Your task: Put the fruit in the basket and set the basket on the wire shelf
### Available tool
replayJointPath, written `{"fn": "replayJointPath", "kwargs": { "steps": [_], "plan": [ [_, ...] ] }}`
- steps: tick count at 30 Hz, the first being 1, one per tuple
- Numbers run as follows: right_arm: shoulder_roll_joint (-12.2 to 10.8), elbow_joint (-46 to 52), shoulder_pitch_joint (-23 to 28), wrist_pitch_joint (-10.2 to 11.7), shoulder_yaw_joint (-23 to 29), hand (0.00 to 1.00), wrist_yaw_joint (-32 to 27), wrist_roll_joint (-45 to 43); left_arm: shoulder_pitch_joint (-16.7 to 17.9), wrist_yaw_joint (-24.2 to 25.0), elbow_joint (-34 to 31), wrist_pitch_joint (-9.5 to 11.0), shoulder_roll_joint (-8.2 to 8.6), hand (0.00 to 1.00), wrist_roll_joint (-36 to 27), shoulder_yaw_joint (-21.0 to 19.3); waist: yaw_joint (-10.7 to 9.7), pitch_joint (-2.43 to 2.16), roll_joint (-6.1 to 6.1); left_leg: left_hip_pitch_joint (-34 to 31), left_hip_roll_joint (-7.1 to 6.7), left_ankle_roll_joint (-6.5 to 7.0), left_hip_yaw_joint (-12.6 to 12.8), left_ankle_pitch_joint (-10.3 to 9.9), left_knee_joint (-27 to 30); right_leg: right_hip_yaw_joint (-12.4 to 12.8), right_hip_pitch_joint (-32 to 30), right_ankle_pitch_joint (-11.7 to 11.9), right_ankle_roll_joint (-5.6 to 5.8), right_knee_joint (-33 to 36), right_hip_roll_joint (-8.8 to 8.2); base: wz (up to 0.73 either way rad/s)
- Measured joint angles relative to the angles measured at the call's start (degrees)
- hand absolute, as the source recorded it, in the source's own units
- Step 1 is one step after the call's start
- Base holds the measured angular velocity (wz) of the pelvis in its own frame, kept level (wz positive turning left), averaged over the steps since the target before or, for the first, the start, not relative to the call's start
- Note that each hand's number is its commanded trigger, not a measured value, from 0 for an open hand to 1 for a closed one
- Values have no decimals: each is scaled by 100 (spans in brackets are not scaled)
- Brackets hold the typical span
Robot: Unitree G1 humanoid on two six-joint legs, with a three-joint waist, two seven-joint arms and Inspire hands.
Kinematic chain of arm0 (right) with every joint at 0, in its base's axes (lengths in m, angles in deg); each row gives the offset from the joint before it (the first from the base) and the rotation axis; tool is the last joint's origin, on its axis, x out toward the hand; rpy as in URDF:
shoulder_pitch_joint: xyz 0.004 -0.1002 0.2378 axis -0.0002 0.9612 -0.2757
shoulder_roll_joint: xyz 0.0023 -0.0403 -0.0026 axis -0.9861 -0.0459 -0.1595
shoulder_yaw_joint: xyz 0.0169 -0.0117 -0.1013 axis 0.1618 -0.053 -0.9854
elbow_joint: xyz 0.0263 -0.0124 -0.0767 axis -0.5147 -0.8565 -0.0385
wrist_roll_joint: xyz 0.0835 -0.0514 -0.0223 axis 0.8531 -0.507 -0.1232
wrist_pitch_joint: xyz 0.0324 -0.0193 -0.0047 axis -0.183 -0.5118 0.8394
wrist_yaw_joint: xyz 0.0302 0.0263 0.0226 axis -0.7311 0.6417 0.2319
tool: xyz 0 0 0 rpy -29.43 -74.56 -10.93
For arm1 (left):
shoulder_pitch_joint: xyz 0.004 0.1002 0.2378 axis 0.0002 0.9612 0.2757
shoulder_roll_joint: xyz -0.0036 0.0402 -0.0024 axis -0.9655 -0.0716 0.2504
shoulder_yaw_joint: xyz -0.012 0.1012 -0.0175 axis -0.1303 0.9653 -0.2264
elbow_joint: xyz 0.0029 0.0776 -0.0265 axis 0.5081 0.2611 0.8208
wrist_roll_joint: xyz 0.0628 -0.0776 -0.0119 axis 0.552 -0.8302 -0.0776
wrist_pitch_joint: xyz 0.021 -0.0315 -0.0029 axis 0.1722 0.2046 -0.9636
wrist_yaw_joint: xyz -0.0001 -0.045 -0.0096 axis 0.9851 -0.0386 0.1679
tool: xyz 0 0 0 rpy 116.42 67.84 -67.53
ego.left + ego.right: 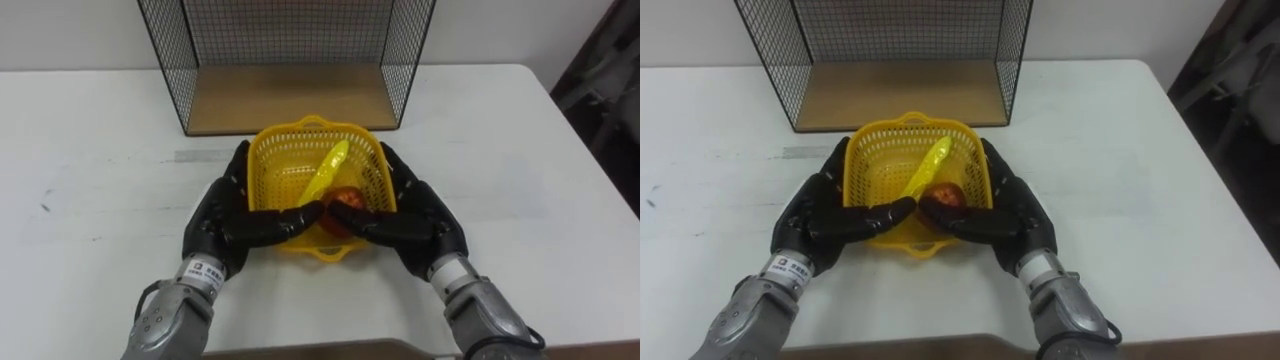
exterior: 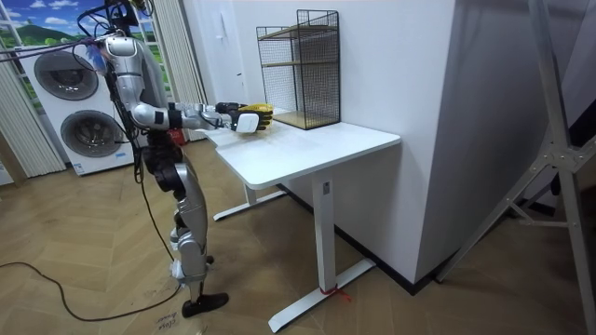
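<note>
Left robot hand (image 1: 225, 215), right robot hand (image 1: 420, 215): I clasp basket (image 1: 275, 160), fingers curled round sides; banana (image 1: 330, 170), apple (image 1: 348, 200) inside; shelf (image 1: 290, 100) beyond.

- One yellow basket (image 1: 268, 165) is holding one banana (image 1: 327, 175) and one red apple (image 1: 348, 199).
- One wire shelf (image 1: 290, 100) is standing on one white bench (image 1: 100, 130).

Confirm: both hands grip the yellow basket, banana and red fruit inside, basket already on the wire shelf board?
Not on the board: the left eye view shows the basket in front of the wire shelf, over the table. The rest holds: left hand and right hand grip it, banana and red fruit inside.
</note>
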Motion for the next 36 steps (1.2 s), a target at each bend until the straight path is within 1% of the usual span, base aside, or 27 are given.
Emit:
{"fn": "replayJointPath", "kwargs": {
  "steps": [4, 7, 14, 15, 17, 18, 19, 20, 21, 22, 23, 24, 25, 26, 27, 28, 29, 30, 31, 32, 33, 34, 35, 36],
  "plan": [
    [0, 12, -52, 0, 34, 0, 0, -1, -18, 0, -2, 2, 9, 0, 1, 0, -64, -3, 5, 0, 0, 0, 2, 0, -6, 0, -1, 3, 0, 3, 1, 0],
    [0, 62, -54, 0, 52, 0, 0, -1, -18, 0, -6, 19, 38, 0, 1, 3, -57, -6, 12, 30, 1, 0, 10, 0, -17, 6, -3, 3, 0, 5, 3, 0],
    [2, 151, -79, 0, 57, 0, 0, -2, -19, -1, -13, 70, 41, 0, 49, -17, -61, -7, 14, 38, 8, 0, 24, 0, 14, 38, 0, 3, -1, 11, 8, -1],
    [2, 205, -79, 1, 56, 0, 0, 6, -21, -1, -12, 82, 49, 0, 47, -31, -37, -7, 13, 39, 19, 0, 38, 0, 31, 50, 0, 6, -6, 15, 16, -9],
    [-4, 256, -79, 14, 45, 0, 0, 15, -24, -1, -12, 88, 55, 0, 52, -50, -21, -6, 14, -23, 42, -16, 83, -13, 212, 96, -21, 11, -15, 56, 30, -9],
    [-4, 254, -79, 16, 39, 0, 1, 21, -27, -1, -12, 90, 56, 0, 30, -68, -20, 2, 27, -77, 76, -38, 90, -50, 374, 99, -34, 5, -23, 124, 48, -9],
    [-8, 253, -79, 16, 15, 0, 1, 40, -28, -1, -12, 90, 61, 0, -10, -106, 1, 13, 44, -104, 137, -63, 129, -117, 529, 124, -57, -30, -64, 210, 95, -13],
    [-10, 255, -79, 16, 5, 0, 3, 47, -29, -1, -10, 91, 64, 0, -12, -134, 25, 13, 47, -139, 173, -76, 162, -165, 635, 147, -94, -65, -89, 279, 121, -28],
    [-10, 250, -78, 17, 13, 0, 9, 55, -39, -1, -9, 92, 70, 0, 0, -180, 102, 26, 73, -248, 287, -113, 172, -299, 954, 179, -190, -153, -145, 480, 201, -29],
    [-10, 245, -75, 16, 11, 0, 9, 55, -41, 0, 2, 92, 72, 0, -4, -229, 130, 31, 70, -392, 381, -157, 162, -418, 1349, 180, -301, -296, -204, 764, 258, -23],
    [-15, 241, -75, 15, 7, 0, 10, 55, -41, 0, 11, 92, 62, 0, -3, -237, 136, 34, 67, -466, 423, -175, 152, -458, 1551, 178, -347, -378, -231, 897, 280, -9],
    [-16, 234, -75, 15, 5, 0, 10, 57, -39, 0, 31, 90, 56, 0, -1, -233, 164, 38, 60, -590, 491, -186, 150, -476, 1939, 189, -422, -525, -287, 1091, 311, -8],
    [-7, 234, -76, 15, -12, 0, 11, 59, -41, 4, 31, 91, 76, 0, 0, -227, 234, 39, 89, -713, 570, -182, 137, -472, 2332, 245, -451, -651, -333, 1261, 378, -15],
    [0, 235, -76, 15, -9, 0, 13, 59, -43, 6, 29, 92, 87, 0, 0, -225, 249, 38, 116, -775, 620, -181, 103, -470, 2510, 264, -475, -712, -374, 1340, 424, -16],
    [3, 236, -80, 15, -1, 0, 14, 59, -42, 6, 30, 92, 99, 0, 0, -233, 264, 34, 189, -895, 688, -174, -13, -448, 2796, 287, -478, -788, -423, 1442, 495, -6],
    [-16, 236, -87, 15, -31, 0, 14, 66, -42, 6, 31, 93, 89, 0, 0, -235, 275, 37, 170, -1041, 693, -149, -40, -318, 2977, 319, -453, -781, -534, 1541, 457, 6],
    [-22, 231, -92, 16, -44, 0, 15, 77, -43, 6, 32, 94, 89, 0, 5, -238, 260, 74, 98, -1150, 666, -150, -79, -284, 3029, 323, -451, -799, -567, 1556, 437, 22],
    [8, 231, -92, 16, 5, 0, 11, 114, -47, 5, 31, 93, 102, 0, -3, -224, 221, 54, 92, -1357, 402, -91, -157, -341, 2717, 335, -490, -803, -586, 1557, 370, 22],
    [40, 232, -92, 15, 51, 0, 4, 169, -49, 5, 21, 93, 156, 0, -9, -195, 223, 33, 72, -1583, 126, -53, -111, -300, 2114, 366, -569, -813, -567, 1569, 295, 9],
    [43, 233, -92, 11, 66, 0, 3, 189, -48, 5, -5, 93, 175, 0, -4, -205, 246, 24, 61, -1664, 3, -21, -44, -217, 1765, 411, -609, -820, -554, 1599, 274, -26],
    [49, 230, -93, -18, 59, 0, 2, 199, -50, 5, -32, 96, 182, 0, 3, -225, 333, 22, 26, -1773, -153, 131, 10, 253, 1252, 460, -641, -866, -504, 1635, 256, -54],
    [51, 231, -93, -29, 7, 0, 3, 199, -50, 5, -34, 97, 153, 0, 5, -246, 410, -23, -26, -1734, -194, 164, 0, 479, 976, 508, -637, -866, -467, 1630, 250, -50],
    [57, 231, -93, -28, -19, 0, 3, 197, -51, 5, -37, 98, 112, 0, 5, -261, 407, -57, -68, -1699, -197, 153, -11, 529, 921, 510, -616, -868, -458, 1592, 260, -20],
    [50, 234, -103, -14, -18, 0, 3, 192, -88, 4, -41, 97, 33, 0, 11, -247, 383, -105, -154, -1636, -204, 168, -18, 670, 817, 467, -545, -864, -457, 1479, 267, 8]
  ]
}}
